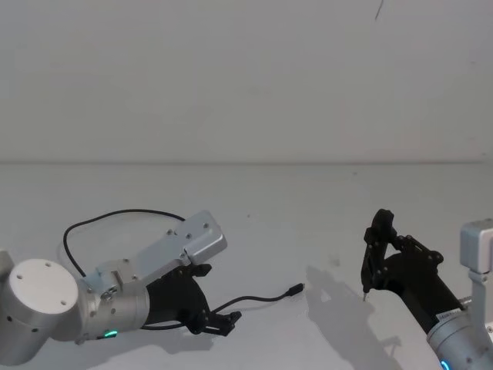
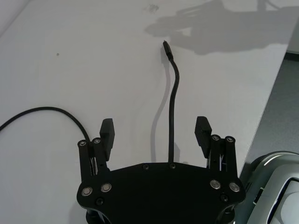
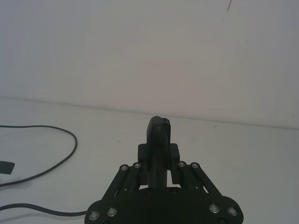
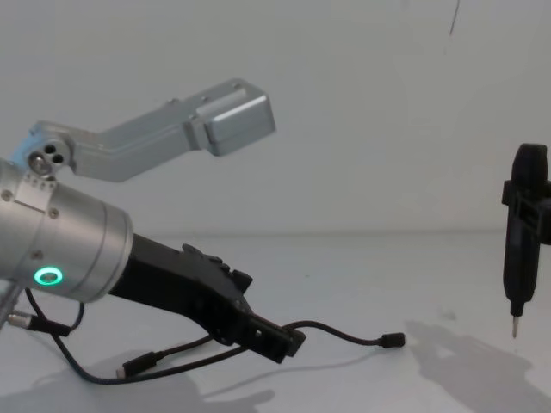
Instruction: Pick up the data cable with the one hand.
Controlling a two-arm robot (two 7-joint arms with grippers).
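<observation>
"Where's the left pincer [image 2: 155,125] got to?"
"Low over the tabletop [image 2: 70,56], fingers spread wide apart."
"And the data cable [image 2: 173,102]?"
"Bowed up off the tabletop, running straight between those fingers and out ahead, its plug [image 2: 166,46] well beyond the tips; the rest curls away behind the pincer."
"The right pincer [image 3: 160,156]?"
"Well apart from the left one, clamped on a slim black tool [image 3: 158,128]"
</observation>
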